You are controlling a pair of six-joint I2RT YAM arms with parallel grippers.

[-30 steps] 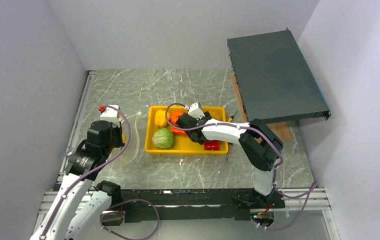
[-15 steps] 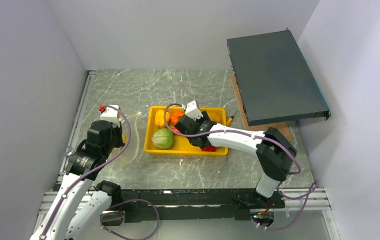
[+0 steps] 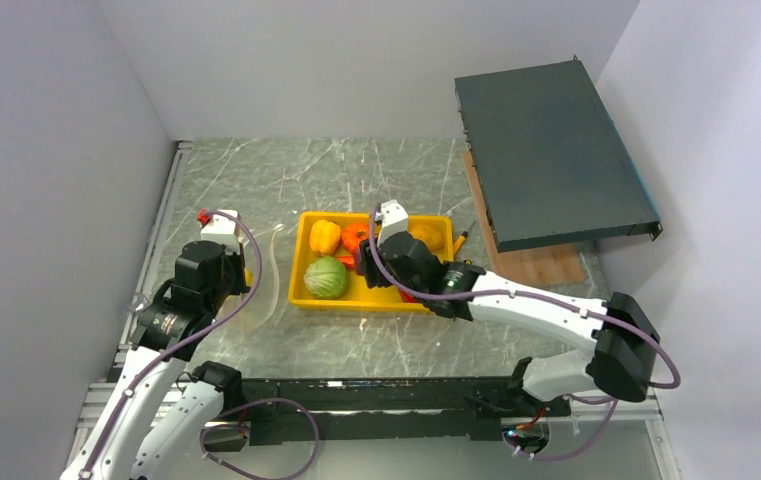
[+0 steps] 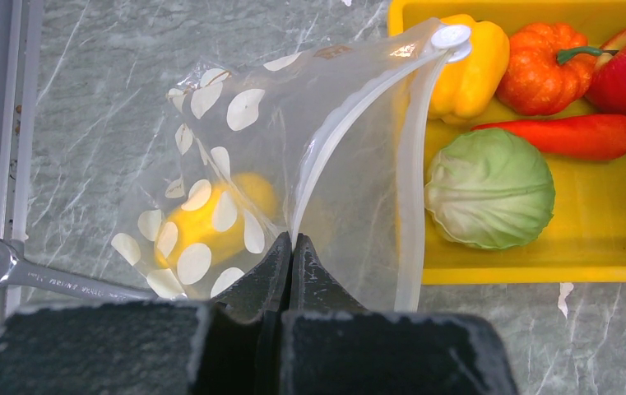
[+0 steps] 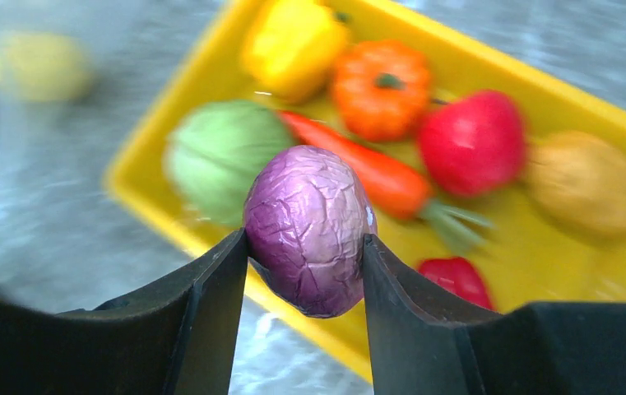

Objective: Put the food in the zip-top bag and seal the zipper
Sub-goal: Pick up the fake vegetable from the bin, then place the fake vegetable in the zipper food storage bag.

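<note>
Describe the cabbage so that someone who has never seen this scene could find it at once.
A yellow tray sits on the grey marbled table. The cabbage lies in its near left corner, in front of the yellow pepper. It is the only green piece, a pale veined ball among yellow, orange and red.

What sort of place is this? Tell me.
Probably a robot lab test cell: plain walls boxing in a marble-look table, two arms bolted to its edge, toy vegetables in a yellow tray.

Grey marbled table (image 3: 286,170), pale walls (image 3: 356,60), dark slanted panel (image 3: 546,150)
</note>
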